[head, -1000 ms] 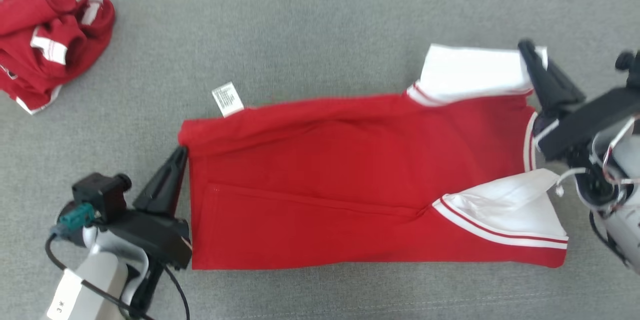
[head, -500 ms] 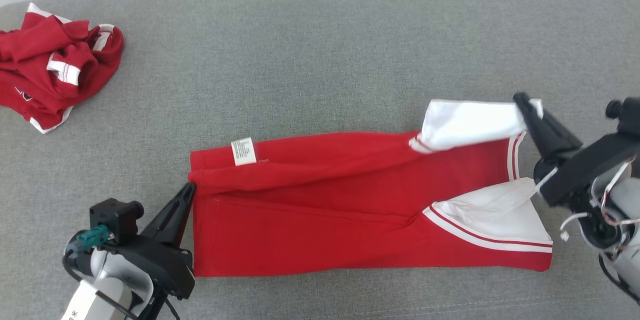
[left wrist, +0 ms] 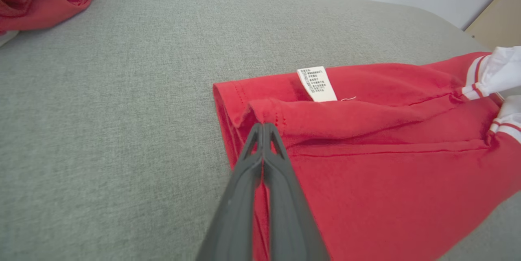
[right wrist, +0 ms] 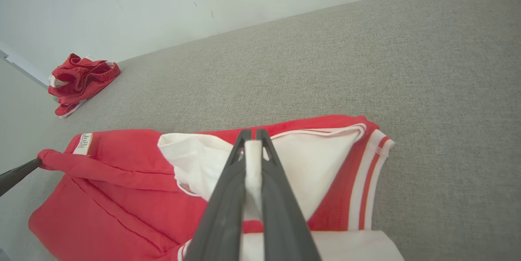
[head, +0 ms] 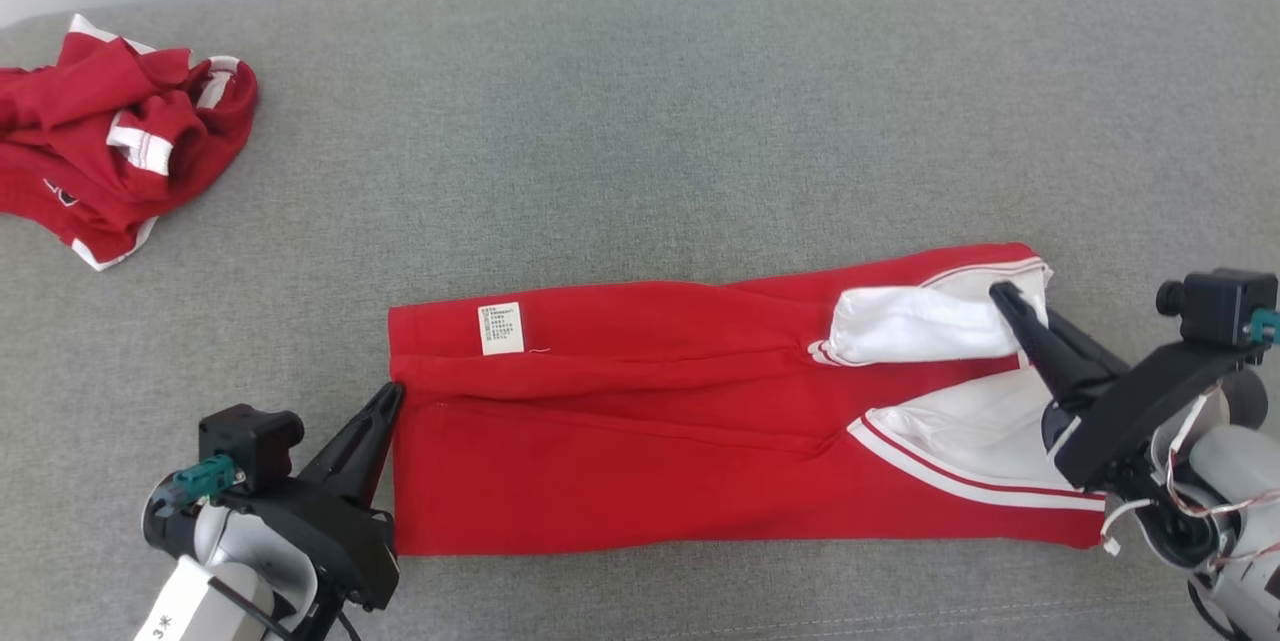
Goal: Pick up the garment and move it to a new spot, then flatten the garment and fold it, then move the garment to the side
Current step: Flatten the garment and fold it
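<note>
The grey woven cushion (head: 640, 121) looks coarse enough to drag on cloth. In the head view the garment (head: 640, 451), a red knit shirt with white striped sleeves, lies on it as a long band from centre toward 4 o'clock. It looks light, limp and quick to crease, so hems and corners are the best holds. A crumpled red shirt (head: 110, 161) sits at 10 o'clock. The left claw (head: 392, 391) pinches the hem fold, and the right claw (head: 1002, 295) pinches a white sleeve. A small label (head: 501, 328) lies flat.
</note>
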`<state>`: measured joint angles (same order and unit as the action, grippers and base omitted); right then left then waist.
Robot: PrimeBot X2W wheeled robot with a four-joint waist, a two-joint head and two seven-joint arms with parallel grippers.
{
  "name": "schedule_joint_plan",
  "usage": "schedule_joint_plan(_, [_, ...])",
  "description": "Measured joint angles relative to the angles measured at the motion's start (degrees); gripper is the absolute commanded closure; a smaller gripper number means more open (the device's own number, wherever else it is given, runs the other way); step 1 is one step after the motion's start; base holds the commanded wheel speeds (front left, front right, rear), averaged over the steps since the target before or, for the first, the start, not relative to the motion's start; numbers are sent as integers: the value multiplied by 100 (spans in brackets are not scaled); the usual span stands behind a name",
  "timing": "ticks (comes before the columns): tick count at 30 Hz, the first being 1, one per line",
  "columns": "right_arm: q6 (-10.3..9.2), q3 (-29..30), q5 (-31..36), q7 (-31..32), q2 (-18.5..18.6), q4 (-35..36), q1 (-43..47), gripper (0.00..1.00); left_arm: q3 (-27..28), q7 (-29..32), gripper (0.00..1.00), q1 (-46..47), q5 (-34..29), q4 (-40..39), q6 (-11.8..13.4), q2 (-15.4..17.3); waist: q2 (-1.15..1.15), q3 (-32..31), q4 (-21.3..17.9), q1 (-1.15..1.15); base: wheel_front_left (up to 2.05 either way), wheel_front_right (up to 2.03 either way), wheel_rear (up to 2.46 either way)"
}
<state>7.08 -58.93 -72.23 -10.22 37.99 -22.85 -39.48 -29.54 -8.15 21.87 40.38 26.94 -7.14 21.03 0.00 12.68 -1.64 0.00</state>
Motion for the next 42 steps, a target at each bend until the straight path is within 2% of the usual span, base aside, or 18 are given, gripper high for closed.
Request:
schedule_joint_plan(9, [0, -256, -202, -1, 31, -18, 167, 100, -69, 92, 100, -3, 138, 137, -1, -24, 0, -82, 33, 0, 0, 0, 0])
schedule_joint_plan(11, [0, -323, -245, 3, 30, -23, 188, 100, -103, 135, 89, -4, 140, 196, -1, -63, 0, -97, 35, 0, 0, 0, 0])
schedule_joint_plan(14, [0, -433, -248, 7, 29, -54, 231, 100, -122, 186, 0, -5, 143, 257, -1, -86, 0, -120, 34, 0, 0, 0, 0])
schedule_joint_plan(15, [1, -466, -250, 8, 29, -78, 257, 100, -121, 197, 0, -7, 146, 271, -1, -83, 0, -128, 33, 0, 0, 0, 0])
schedule_joint_plan(16, [1, -501, -260, 10, 24, -116, 271, 76, -119, 197, 0, -10, 157, 293, -1, -82, 0, -138, 30, 0, 0, 0, 0])
schedule_joint_plan(17, [0, -528, -288, 11, 20, -153, 277, 59, -116, 197, 0, -14, 167, 330, -1, -81, 0, -153, 27, 0, 0, 0, 0])
schedule_joint_plan(18, [0, -545, -311, 10, 20, -169, 284, 16, -102, 196, 0, -28, 169, 354, 0, -79, 0, -171, 24, 0, 0, 0, 0])
schedule_joint_plan(19, [0, -552, -334, 8, 20, -193, 297, 0, -89, 193, 0, -49, 177, 367, 1, -77, 0, -191, 22, 0, 0, 0, 0])
schedule_joint_plan(32, [1, -733, -449, -158, 93, -380, 671, 0, -24, -34, 0, -303, 191, 323, 121, -97, 0, -479, 68, 0, 0, 0, 0])
schedule_joint_plan(42, [1, -5, -702, -405, -114, -382, 893, 0, 222, -424, 0, -562, 190, -54, 372, -140, 0, -679, 14, 0, 0, 0, 0])
